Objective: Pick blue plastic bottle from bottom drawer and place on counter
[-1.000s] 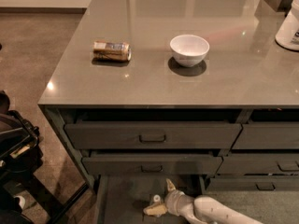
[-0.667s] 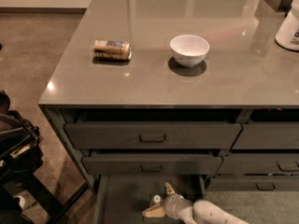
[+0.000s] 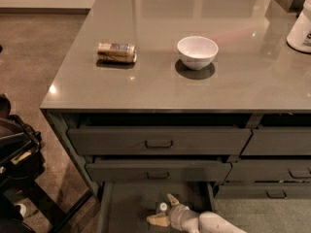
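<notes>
The bottom drawer (image 3: 121,210) is pulled open at the bottom of the view. My gripper (image 3: 164,210) reaches into it from the lower right on a white arm. Its two tan fingers (image 3: 172,199) are spread apart. The blue plastic bottle (image 3: 163,207) stands between them; only its white cap and a bit of its body show. I cannot tell whether the fingers touch it. The glossy grey-brown counter (image 3: 233,86) spreads above the drawer cabinets.
A tan-and-brown can (image 3: 116,53) lies on its side on the counter's left part. A white bowl (image 3: 197,52) stands at the middle and a big white jar (image 3: 301,28) at the far right edge. Two shut drawer fronts (image 3: 158,142) hang above the open drawer. Dark equipment (image 3: 14,154) stands at the left.
The gripper has shifted slightly left and down in the drawer, staying around the bottle. Nothing on the counter has moved.
</notes>
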Action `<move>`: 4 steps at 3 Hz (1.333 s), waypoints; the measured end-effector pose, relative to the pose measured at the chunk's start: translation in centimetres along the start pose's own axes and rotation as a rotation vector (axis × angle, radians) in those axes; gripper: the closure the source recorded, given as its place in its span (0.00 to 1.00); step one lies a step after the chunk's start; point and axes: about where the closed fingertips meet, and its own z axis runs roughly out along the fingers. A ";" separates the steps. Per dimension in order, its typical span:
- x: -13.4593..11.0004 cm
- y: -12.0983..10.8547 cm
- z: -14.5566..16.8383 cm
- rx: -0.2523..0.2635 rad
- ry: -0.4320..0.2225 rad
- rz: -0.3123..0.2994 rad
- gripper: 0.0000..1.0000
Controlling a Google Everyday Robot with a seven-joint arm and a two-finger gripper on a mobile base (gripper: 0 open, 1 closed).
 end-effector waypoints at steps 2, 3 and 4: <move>0.0 0.0 0.0 0.000 0.000 0.000 0.63; 0.0 0.0 0.0 0.000 0.000 0.000 0.86; 0.0 0.0 0.0 0.000 0.000 0.000 1.00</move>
